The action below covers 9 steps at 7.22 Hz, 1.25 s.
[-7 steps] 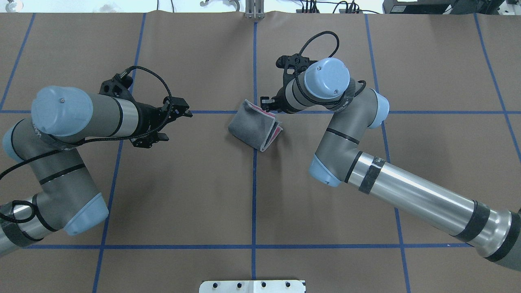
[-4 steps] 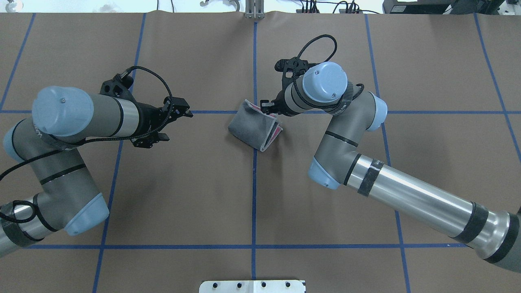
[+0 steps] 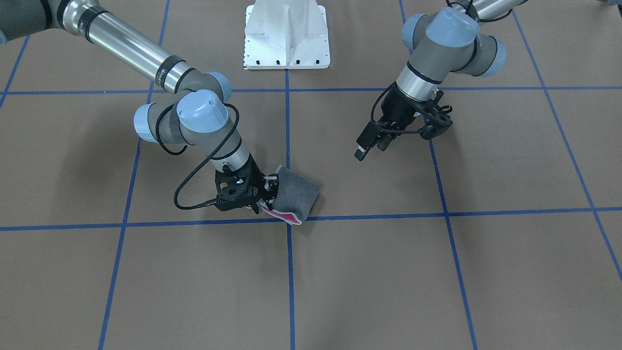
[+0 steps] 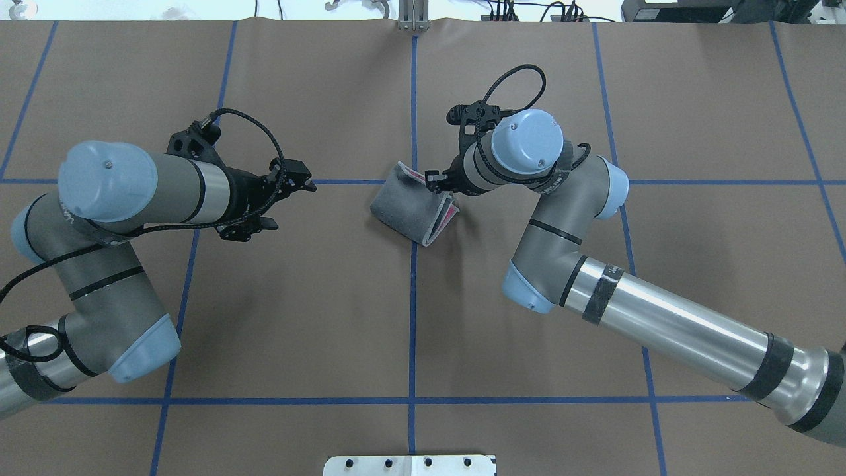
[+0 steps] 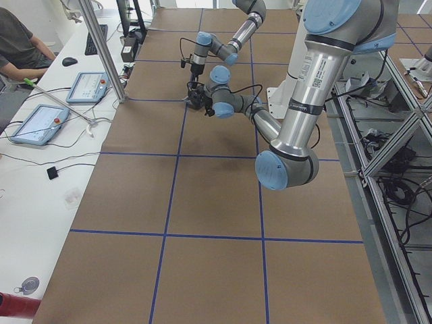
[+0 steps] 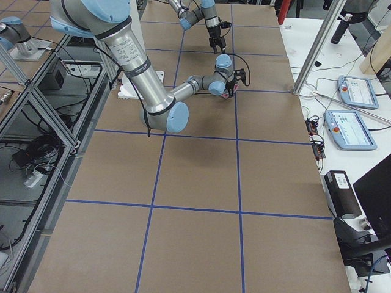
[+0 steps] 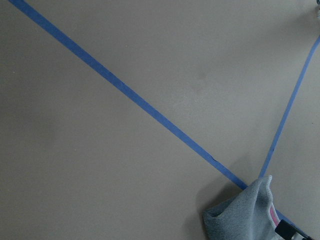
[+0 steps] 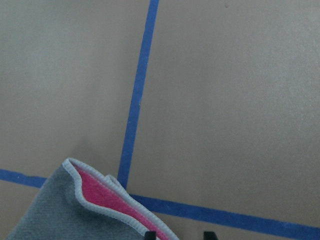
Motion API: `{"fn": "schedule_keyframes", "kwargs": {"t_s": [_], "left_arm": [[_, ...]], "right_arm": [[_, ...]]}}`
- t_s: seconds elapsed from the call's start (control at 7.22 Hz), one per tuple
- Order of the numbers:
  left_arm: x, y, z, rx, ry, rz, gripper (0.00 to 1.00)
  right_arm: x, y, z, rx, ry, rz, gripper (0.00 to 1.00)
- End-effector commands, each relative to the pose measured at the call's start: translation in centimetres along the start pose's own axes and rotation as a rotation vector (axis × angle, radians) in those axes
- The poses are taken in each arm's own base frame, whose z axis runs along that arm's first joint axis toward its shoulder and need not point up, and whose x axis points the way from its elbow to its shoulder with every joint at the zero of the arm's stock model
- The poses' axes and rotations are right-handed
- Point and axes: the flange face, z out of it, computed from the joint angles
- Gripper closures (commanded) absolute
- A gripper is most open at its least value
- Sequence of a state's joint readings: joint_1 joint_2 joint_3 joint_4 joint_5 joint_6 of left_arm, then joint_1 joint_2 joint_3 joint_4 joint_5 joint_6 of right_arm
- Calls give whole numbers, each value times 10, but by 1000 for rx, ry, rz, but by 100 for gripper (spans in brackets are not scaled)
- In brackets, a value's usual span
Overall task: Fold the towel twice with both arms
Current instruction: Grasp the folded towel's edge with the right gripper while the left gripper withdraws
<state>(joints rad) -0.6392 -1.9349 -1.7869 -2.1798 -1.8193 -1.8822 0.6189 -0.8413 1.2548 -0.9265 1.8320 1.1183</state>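
Note:
The towel (image 4: pixel 408 210) lies folded at the table's middle, grey face out, with a pink strip showing along its open edge. It also shows in the front view (image 3: pixel 297 191), the right wrist view (image 8: pixel 55 215) and the left wrist view (image 7: pixel 245 215). My right gripper (image 4: pixel 436 180) sits low at the towel's open far-right corner (image 3: pixel 265 193). In the right wrist view its fingers (image 8: pixel 179 234) stand apart, with the pink edge running in between them. My left gripper (image 4: pixel 292 205) is open and empty, off to the towel's left (image 3: pixel 371 149).
Blue tape lines (image 4: pixel 412 317) cross the brown table cover. The white bolted pedestal (image 3: pixel 286 34) stands at the robot's side of the table. A person (image 5: pixel 20 47), tablets (image 5: pixel 88 86) and a metal post (image 5: pixel 101 47) are on the far side table.
My right wrist has shifted slightly toward the robot's side while staying at the towel's corner. My left arm has edged a little right. The towel has not moved.

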Motion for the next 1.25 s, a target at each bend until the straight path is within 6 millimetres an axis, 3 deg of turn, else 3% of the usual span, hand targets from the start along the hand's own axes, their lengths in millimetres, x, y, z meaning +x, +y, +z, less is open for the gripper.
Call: {"fn": "schedule_keyframes", "kwargs": {"t_s": [0.0, 0.14, 0.69, 1.11], "left_arm": [[0, 0, 1, 0, -2, 0, 0], [0, 1, 2, 0, -2, 0, 0], [0, 1, 4, 1, -5, 0, 0], [1, 2, 4, 0, -4, -4, 0]], "right_arm": [[0, 1, 0, 0, -1, -1, 94], [-1, 0, -1, 1, -3, -1, 100], [-6, 0, -18, 12, -34, -5, 100], [12, 15, -33, 11, -42, 2, 100]]}}
